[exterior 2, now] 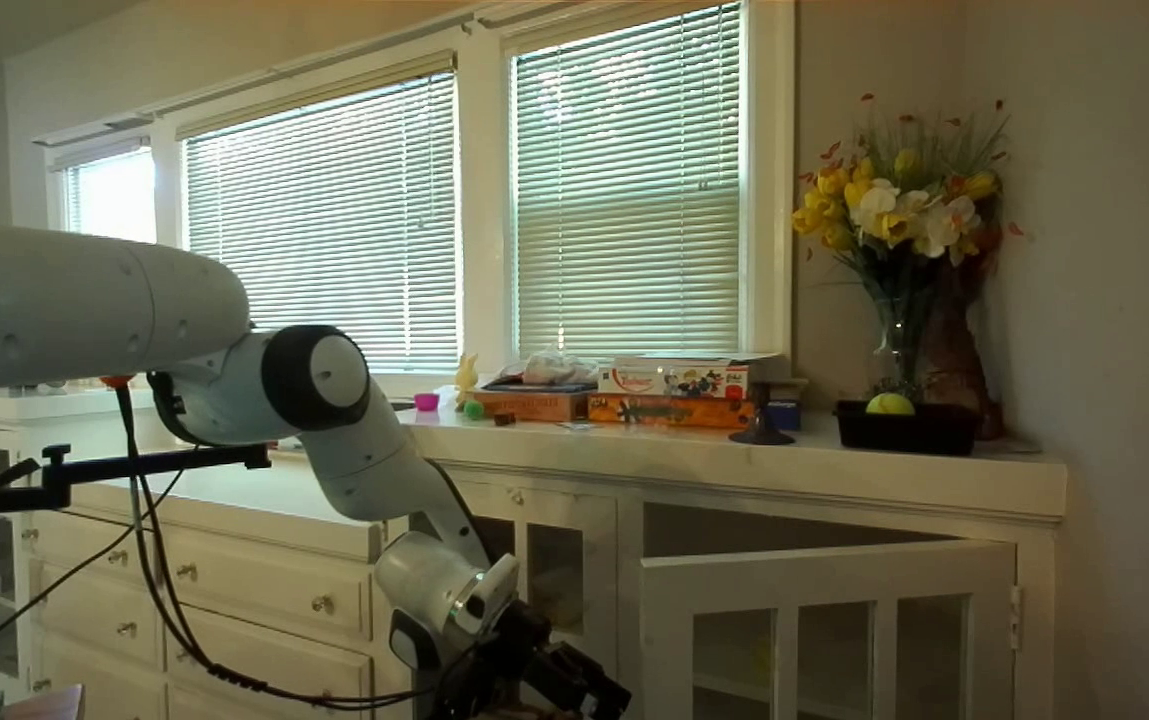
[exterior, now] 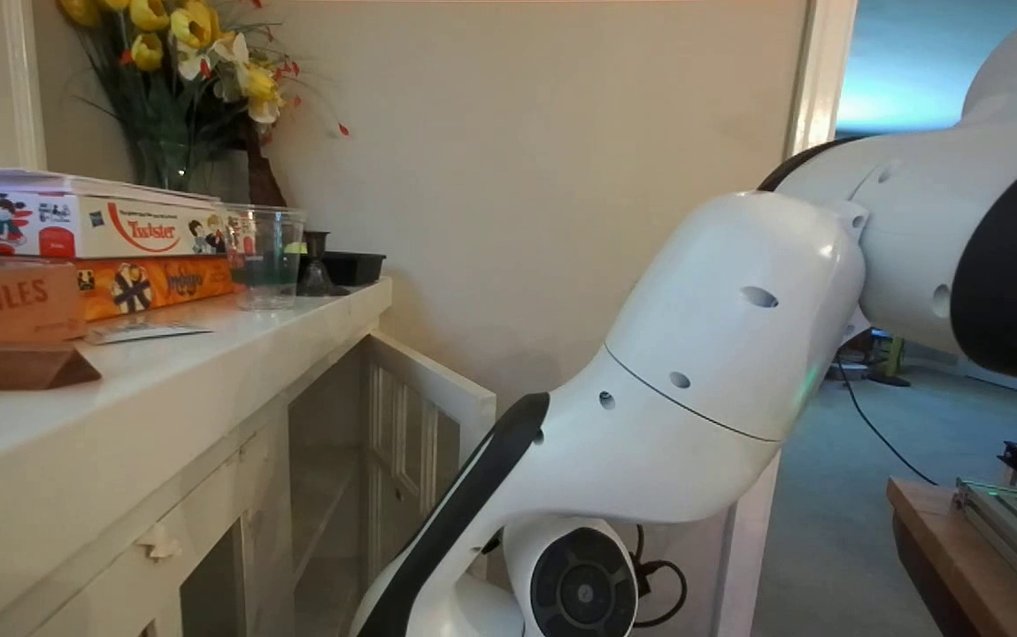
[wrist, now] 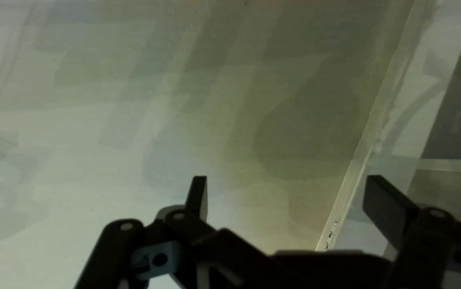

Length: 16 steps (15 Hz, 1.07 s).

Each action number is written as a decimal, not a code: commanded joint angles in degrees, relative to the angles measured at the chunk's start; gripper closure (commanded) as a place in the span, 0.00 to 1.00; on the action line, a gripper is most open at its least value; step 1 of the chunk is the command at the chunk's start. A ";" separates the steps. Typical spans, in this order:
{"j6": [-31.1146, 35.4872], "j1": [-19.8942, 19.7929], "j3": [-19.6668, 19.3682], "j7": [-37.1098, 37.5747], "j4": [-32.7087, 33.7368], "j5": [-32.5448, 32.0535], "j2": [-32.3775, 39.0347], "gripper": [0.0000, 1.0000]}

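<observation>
The black claw (wrist: 286, 186) has its fingers (wrist: 390, 210) wide apart. Past it, gray shadows (wrist: 310, 124) lie on a pale surface (wrist: 106, 188) beside a slanting strip (wrist: 360, 156).

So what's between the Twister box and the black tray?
A dark candlestick-like stand, in both exterior views. Also a clear plastic cup and, behind the stand, a small blue item, each in an exterior view.

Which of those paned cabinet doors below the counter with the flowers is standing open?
The corner door, below the flowers: in both exterior views it stands swung outward, while the neighbouring door sits flush and shut.
</observation>
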 commanded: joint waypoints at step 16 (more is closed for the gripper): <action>0.27 1.85 2.40 -18.11 11.11 1.99 0.88 0.00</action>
